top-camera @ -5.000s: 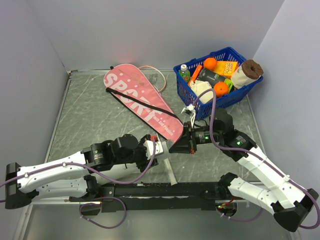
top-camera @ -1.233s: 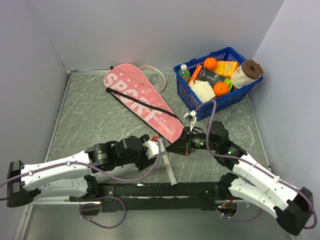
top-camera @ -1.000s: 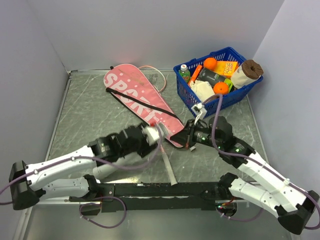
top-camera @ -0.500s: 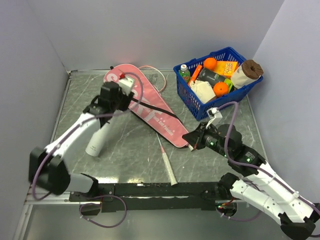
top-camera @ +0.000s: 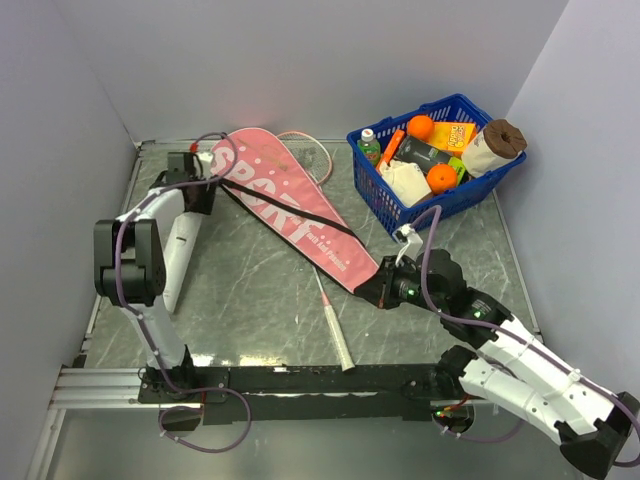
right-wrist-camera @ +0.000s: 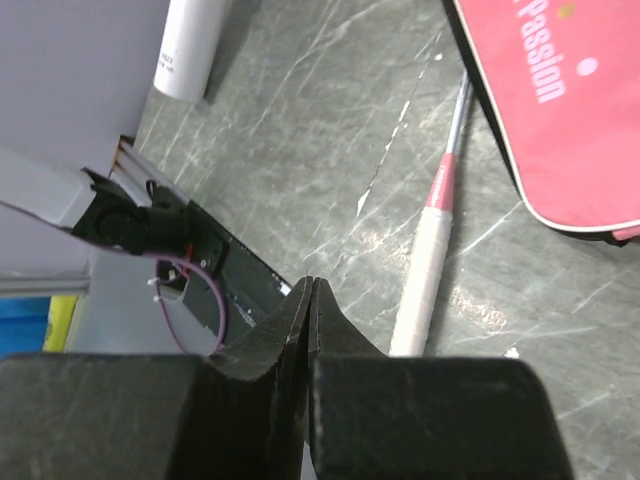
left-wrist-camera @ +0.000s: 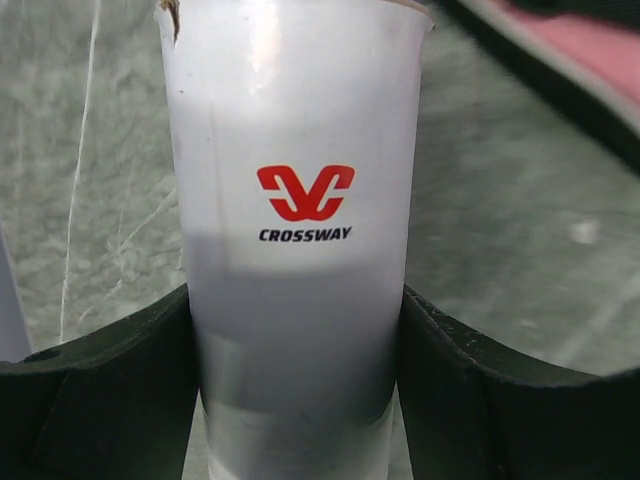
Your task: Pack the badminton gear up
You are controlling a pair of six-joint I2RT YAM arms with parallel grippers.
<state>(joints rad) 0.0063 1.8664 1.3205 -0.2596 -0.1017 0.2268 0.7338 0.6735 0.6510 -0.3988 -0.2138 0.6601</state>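
"crossway" on white tube (left-wrist-camera: 300,250), "sport" on pink bag (top-camera: 290,205)

Holds left arm (top-camera: 125,265) folded with elbow raised, left gripper (left-wrist-camera: 300,340) just left of the wide end of the pink bag (top-camera: 290,210), fingers (left-wrist-camera: 110,400) pressed against both sides of the white tube (left-wrist-camera: 300,150). Holds right arm (top-camera: 510,340) folded with elbow out to the right, right gripper (right-wrist-camera: 311,300) just beside the pink bag's narrow end, jaws pressed together, empty.
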